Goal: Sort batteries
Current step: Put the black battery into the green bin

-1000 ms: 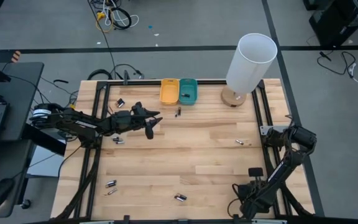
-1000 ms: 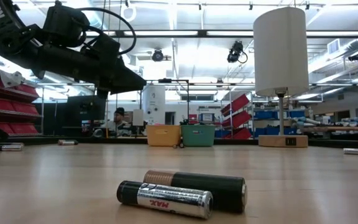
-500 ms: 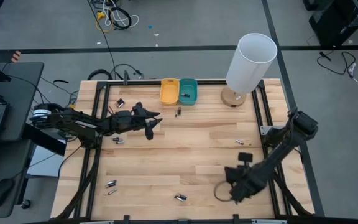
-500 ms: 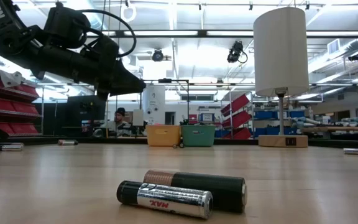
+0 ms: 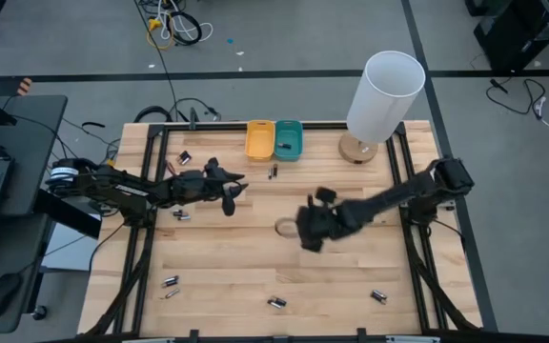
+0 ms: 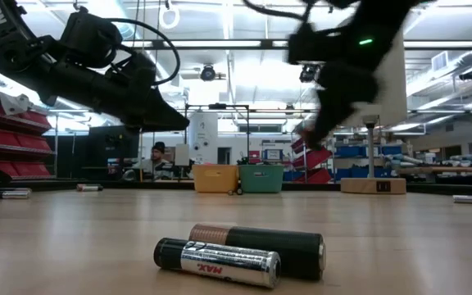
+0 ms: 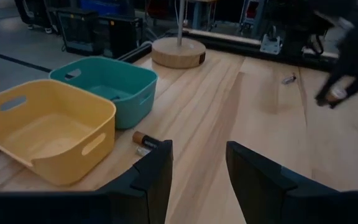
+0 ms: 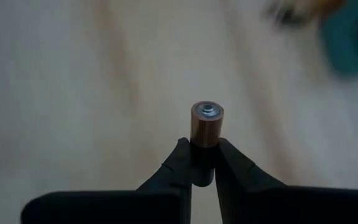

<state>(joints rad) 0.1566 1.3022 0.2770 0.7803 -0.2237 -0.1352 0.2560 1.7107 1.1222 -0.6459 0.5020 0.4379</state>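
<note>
I work on a wooden surface (image 5: 255, 248) made of pale planks, with a black metal frame round its edge. The floor around it is grey, with cables lying on it. Beyond the far edge is a big bright room with red shelves, ceiling lights and a person sitting far off.

My right gripper (image 5: 310, 232) is up over the middle of the surface. It is pinched on one battery (image 8: 206, 124). That battery is a small round tube with a copper-coloured end and a tiny silver bump on top.

My left gripper (image 5: 229, 202) hangs over the far left part, near the trays. Its fingers (image 7: 154, 174) are apart and hold nothing.

At the far edge sit two small plastic trays with handle holes, a yellow tray (image 5: 260, 140) and a teal tray (image 5: 289, 139), side by side. Two batteries lie just in front of them (image 7: 145, 139). A lamp (image 5: 381, 95) with a white round shade and a round wooden foot stands to their right.

More batteries lie spread out on the surface. Two lie side by side at the near edge (image 6: 240, 252). One is dark with a copper end. The other is silver and black and says "MAX".
</note>
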